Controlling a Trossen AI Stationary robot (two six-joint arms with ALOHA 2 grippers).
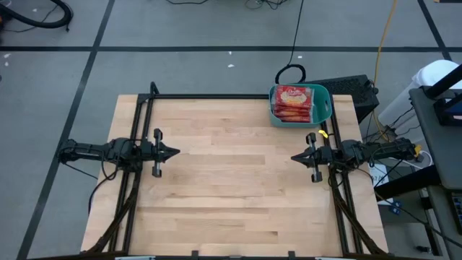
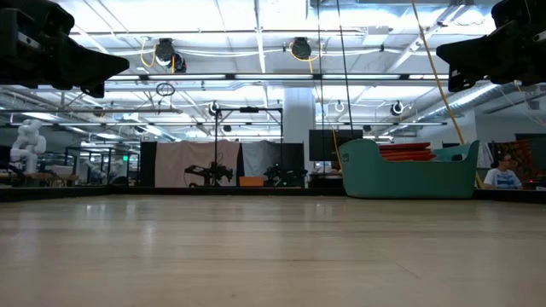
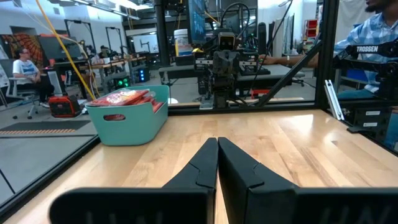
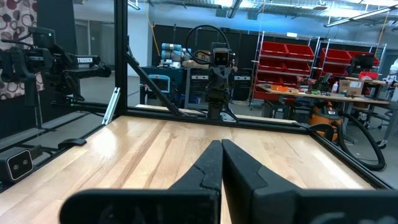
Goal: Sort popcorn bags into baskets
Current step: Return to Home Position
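A teal-blue basket [image 1: 323,110] stands at the table's far right corner, with red popcorn bags [image 1: 292,102] stacked inside it up to the rim. The low view shows the basket [image 2: 409,177] with the bags' red edges [image 2: 408,151] above its rim; the left wrist view shows the basket [image 3: 127,121] and the bags [image 3: 121,97] too. My left gripper [image 1: 175,152] rests shut at the table's left edge, pointing level toward the right. My right gripper [image 1: 295,157] rests shut at the right edge, pointing toward the left, near the basket's near side. Neither holds anything.
The wooden tabletop [image 1: 231,188] lies bare between the two grippers. A black frame rail [image 1: 209,97] runs along the far edge and down both sides. People sit beyond the table in the room [image 2: 503,173].
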